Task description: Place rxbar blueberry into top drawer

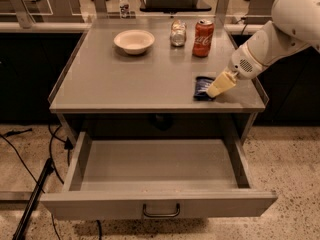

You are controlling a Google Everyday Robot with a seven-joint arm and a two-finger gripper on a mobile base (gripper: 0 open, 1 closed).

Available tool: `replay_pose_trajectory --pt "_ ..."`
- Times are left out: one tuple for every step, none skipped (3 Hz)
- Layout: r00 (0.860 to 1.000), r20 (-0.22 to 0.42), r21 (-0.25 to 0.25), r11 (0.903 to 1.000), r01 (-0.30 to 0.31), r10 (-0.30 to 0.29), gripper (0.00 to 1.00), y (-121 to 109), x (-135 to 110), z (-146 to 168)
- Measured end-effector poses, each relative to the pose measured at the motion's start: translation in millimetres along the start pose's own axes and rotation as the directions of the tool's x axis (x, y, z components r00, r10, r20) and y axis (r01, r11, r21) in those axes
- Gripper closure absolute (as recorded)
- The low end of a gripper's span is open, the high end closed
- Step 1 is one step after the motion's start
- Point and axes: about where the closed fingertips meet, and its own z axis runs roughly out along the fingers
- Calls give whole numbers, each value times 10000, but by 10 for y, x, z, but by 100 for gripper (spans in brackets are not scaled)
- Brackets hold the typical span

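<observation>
While the speckled terrazzo floor [290, 154] spreads under everything, you have the square grey metal table [125, 84] at centre, with black cables [55, 149] trailing at its left. Under the tabletop, the wide grey top drawer [100, 211] stands pulled fully out. The white robot arm [280, 29] reaches in from the right. Toward the back sit a cream bowl [134, 40], a red soda can [203, 31] and a small silver can [177, 33]. The navy-wrapped rxbar blueberry [201, 85] lies on the tabletop near the front right edge. The cream gripper [216, 90] touches its right end, but you cannot tell whether it pinches the bar.
</observation>
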Motion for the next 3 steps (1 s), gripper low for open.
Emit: replay_pose_trajectory --pt "10000 -2 -18 10000 20 -20 62 11 -5 -3" --pt "9998 -52 -32 9998 204 -204 44 76 -54 -73" --pt "9994 -127 -34 9995 330 -330 44 128 -93 -140"
